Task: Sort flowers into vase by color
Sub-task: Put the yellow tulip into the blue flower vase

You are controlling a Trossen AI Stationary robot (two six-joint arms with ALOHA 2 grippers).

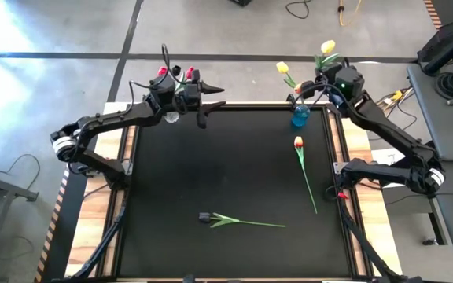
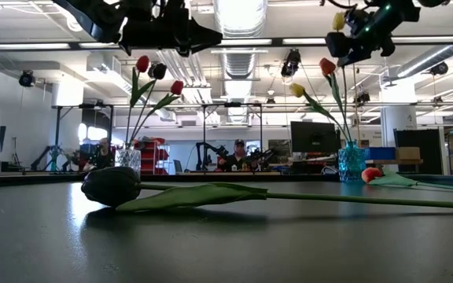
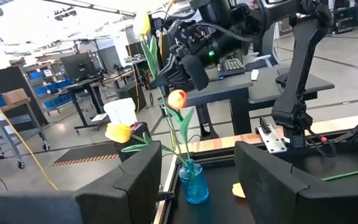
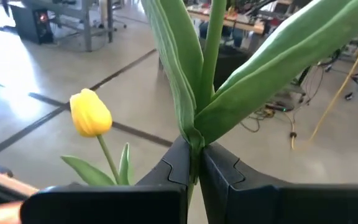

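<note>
My right gripper point(image 1: 330, 77) is up above the blue vase point(image 1: 300, 116) at the table's far right corner, shut on a yellow tulip point(image 1: 328, 47). The blue vase point(image 3: 194, 183) holds a yellow tulip point(image 3: 118, 132) and an orange one point(image 3: 177, 98) by their stems. My left gripper point(image 3: 197, 155) is open in the air beside the clear vase point(image 2: 128, 159), which holds red tulips point(image 2: 142, 63) and a dark one. An orange tulip point(image 1: 298, 142) and a near-black tulip point(image 1: 204, 217) lie flat on the mat. My right gripper point(image 4: 196, 158) pinches the yellow tulip's green stem point(image 4: 196, 138) between its two fingers, right where the leaves branch off. The fingers lie across the stem. The tulip stands nearly upright, head point(image 2: 338, 21) above the fingers, lifted off the table; whether its lower end is in the blue vase cannot be told.
The black mat point(image 1: 234, 173) has bare room in its middle and left half. Wooden table borders run along both sides. The arm bases stand at the table's left and right edges. People sit at desks in the room beyond the far edge.
</note>
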